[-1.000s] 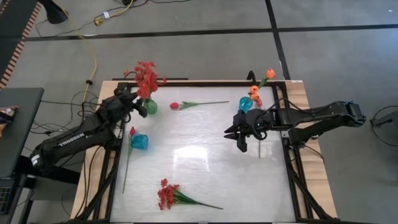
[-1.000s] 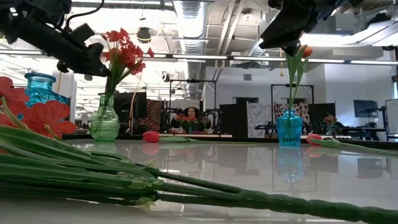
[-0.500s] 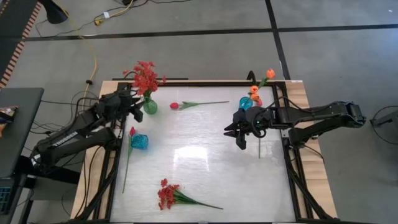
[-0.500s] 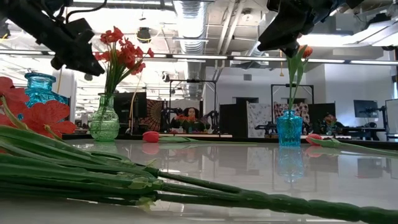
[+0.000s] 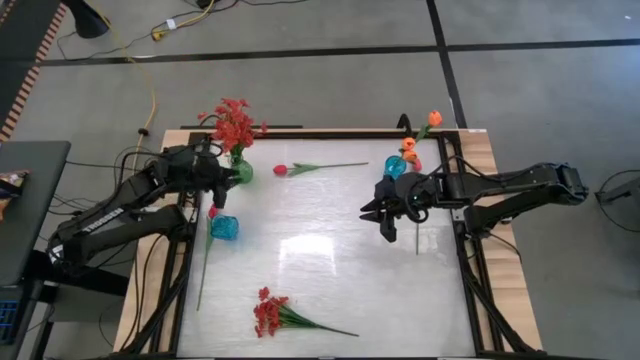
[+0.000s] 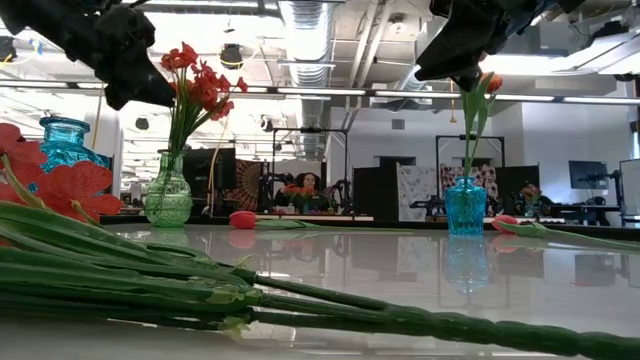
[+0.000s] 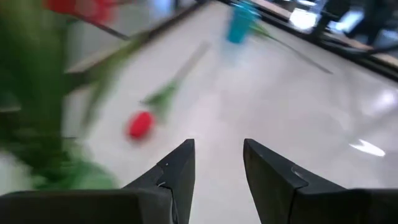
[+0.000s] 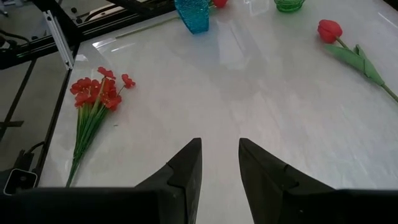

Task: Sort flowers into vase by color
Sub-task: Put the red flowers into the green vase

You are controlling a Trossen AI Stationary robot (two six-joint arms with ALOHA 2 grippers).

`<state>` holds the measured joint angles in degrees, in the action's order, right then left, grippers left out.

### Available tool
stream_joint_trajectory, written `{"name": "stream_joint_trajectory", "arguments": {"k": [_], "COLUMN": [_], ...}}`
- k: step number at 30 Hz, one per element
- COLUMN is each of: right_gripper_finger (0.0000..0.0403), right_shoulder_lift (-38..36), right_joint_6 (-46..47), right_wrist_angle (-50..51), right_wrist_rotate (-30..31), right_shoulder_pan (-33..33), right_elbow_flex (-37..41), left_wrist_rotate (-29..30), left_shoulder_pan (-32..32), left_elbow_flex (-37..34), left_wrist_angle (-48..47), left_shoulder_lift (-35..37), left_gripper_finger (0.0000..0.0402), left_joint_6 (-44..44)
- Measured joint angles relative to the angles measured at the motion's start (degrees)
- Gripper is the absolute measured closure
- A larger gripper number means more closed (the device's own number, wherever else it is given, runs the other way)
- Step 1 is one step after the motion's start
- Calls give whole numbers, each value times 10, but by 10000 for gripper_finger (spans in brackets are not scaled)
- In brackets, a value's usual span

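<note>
A green glass vase near the far left corner holds a bushy red spray. My left gripper hovers open just beside it, above the table. One blue vase stands on the left, and a red-pink tulip's stem passes beside it. Another blue vase on the far right holds orange tulips. A red tulip lies flat at the far side. A second red spray lies at the near edge. My right gripper hangs open over the right half.
The white table top is bare in its middle. A dark frame runs along its sides. In the low view the near spray's stems fill the foreground. Cables lie on the floor beyond the far left corner.
My left gripper has drawn back from the red spray in the green vase, rising and swinging a little toward the near edge. The spray stays standing in the vase. My right arm has kept still.
</note>
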<state>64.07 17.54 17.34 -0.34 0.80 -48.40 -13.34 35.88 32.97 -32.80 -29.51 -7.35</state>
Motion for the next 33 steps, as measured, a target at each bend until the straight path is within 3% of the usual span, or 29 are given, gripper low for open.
{"name": "stream_joint_trajectory", "arguments": {"k": [5,9,24,33], "right_gripper_finger": [271,271,271,271], "right_shoulder_lift": [0,0,0,0], "right_joint_6": [0,0,5,5], "right_wrist_angle": [0,-4,-3,-60], "right_wrist_rotate": [0,-1,-3,-3], "right_shoulder_pan": [0,0,4,52], "right_elbow_flex": [0,0,-24,-28], "left_wrist_rotate": [-112,-129,-13,66], "left_shoulder_pan": [-24,-71,-292,-371], "left_elbow_flex": [0,0,0,110], "left_wrist_angle": [1,6,213,140], "left_shoulder_lift": [-25,-43,-125,-204], "left_gripper_finger": [278,278,278,278], "left_joint_6": [-5,-10,-18,64]}}
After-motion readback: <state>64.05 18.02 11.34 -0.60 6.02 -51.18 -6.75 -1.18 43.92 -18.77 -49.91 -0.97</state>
